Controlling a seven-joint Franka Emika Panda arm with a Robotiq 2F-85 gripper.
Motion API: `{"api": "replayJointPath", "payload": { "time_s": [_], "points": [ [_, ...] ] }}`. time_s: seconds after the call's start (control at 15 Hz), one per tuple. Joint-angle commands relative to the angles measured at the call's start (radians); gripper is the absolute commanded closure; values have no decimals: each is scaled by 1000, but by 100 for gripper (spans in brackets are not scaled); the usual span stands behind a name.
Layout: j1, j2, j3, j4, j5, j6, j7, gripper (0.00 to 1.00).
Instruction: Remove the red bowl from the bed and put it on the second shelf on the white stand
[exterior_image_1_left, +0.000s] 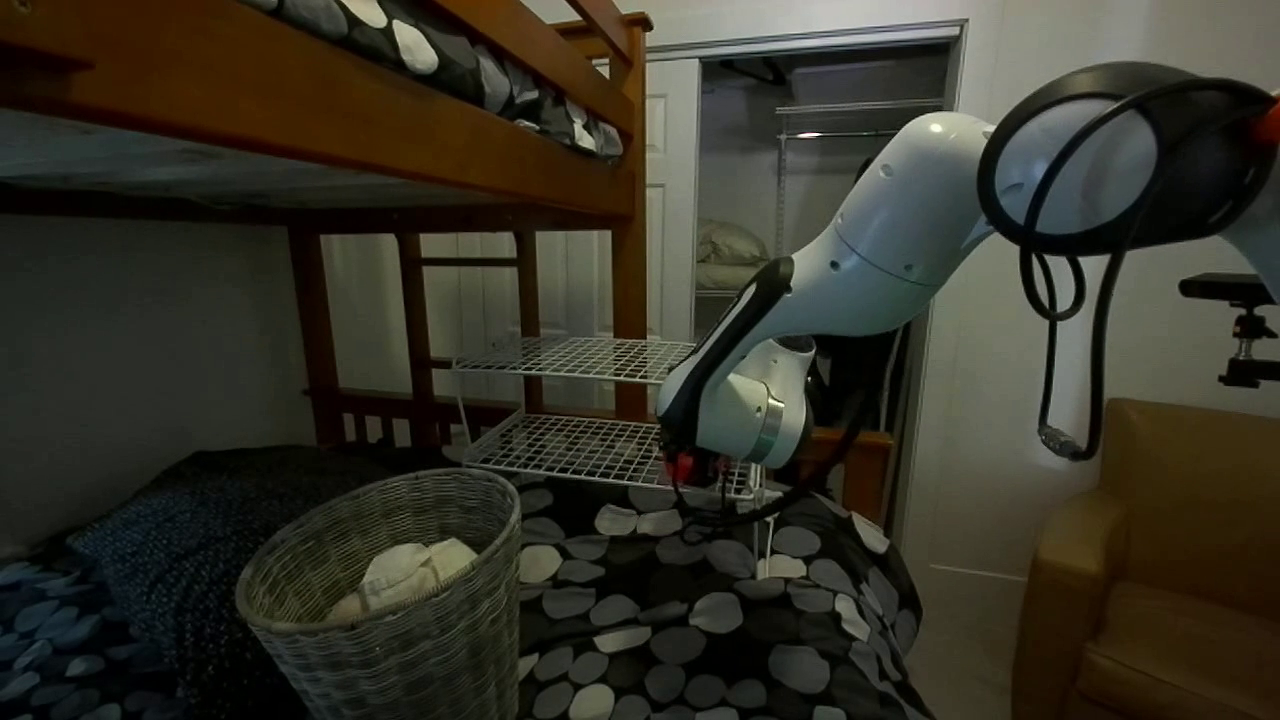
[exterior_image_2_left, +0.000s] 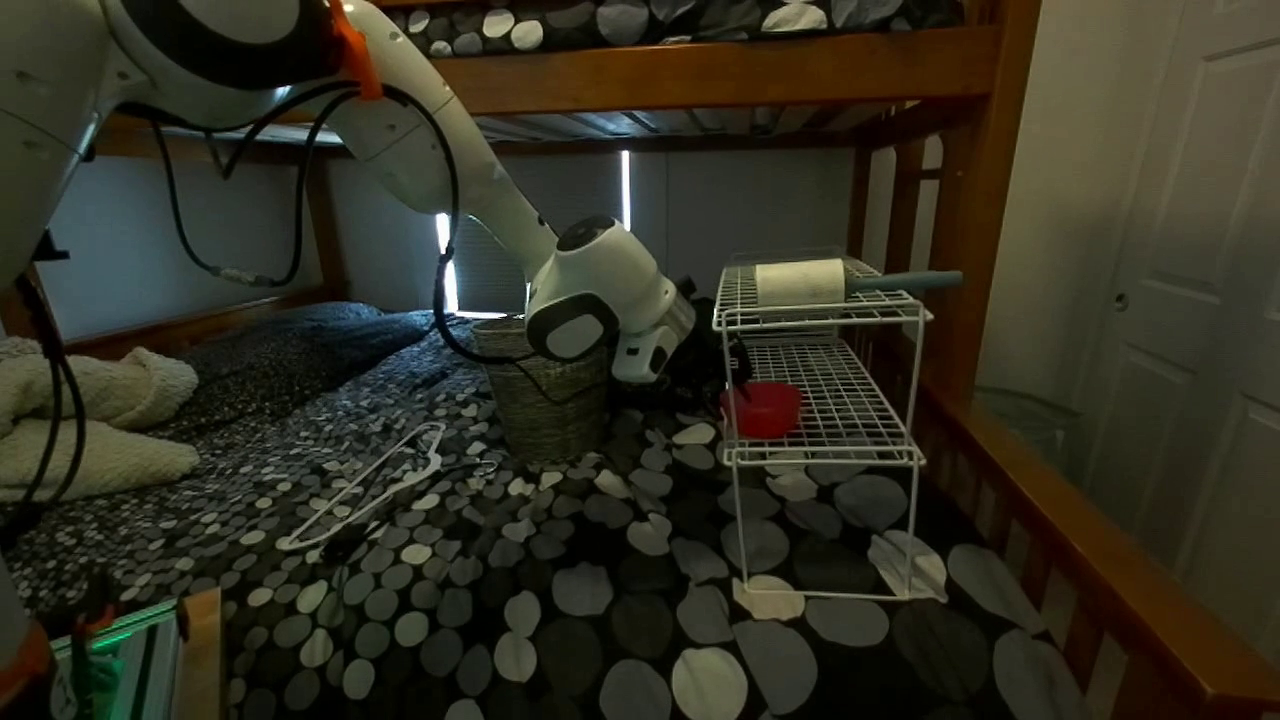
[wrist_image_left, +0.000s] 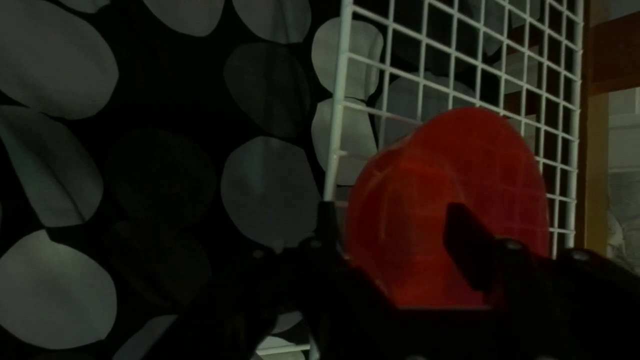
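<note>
The red bowl (exterior_image_2_left: 766, 410) rests on the second shelf (exterior_image_2_left: 850, 456) of the white stand (exterior_image_2_left: 914, 370), near the shelf's edge on the arm's side. The stand stands on the bed (exterior_image_2_left: 560, 590) with its dotted dark cover. In the wrist view the bowl (wrist_image_left: 420, 200) lies between and behind the dark fingers. My gripper (wrist_image_left: 392, 225) is open: one finger is beside the bowl's outer side by the shelf's edge wire, the other is in front of the bowl's interior. In an exterior view only small red parts of the bowl (exterior_image_1_left: 682, 467) show behind the gripper.
A paper roll (exterior_image_2_left: 800, 282) and a blue-grey rod lie on the stand's top tier (exterior_image_2_left: 740, 310), above the bowl. A grey wicker basket (exterior_image_2_left: 550, 400) stands beside the arm. A white hanger (exterior_image_2_left: 370, 490) lies on the bed. The upper bunk rail (exterior_image_2_left: 720, 75) is overhead.
</note>
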Motion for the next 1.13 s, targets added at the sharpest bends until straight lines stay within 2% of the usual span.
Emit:
{"api": "replayJointPath", "payload": {
  "time_s": [0.0, 0.13, 0.47, 0.53, 0.67, 0.8, 0.93, 1.0, 1.07],
  "points": [
    [104, 12, -83, -10, -11, 5, 26, 9],
    [176, 20, -138, -21, -18, 15, 25, 0],
    [391, 63, -334, -41, -13, 47, 23, 0],
    [402, 51, -331, -43, -23, 27, -4, 0],
    [336, -43, -205, -52, -71, 5, -109, 0],
    [306, -96, -134, -71, -103, -15, -170, 0],
    [237, -156, -19, -90, -127, -19, -248, 0],
    [309, -58, -111, -28, -92, 17, -176, 0],
    [299, -77, -89, -31, -94, 17, -188, 0]
  ]
}}
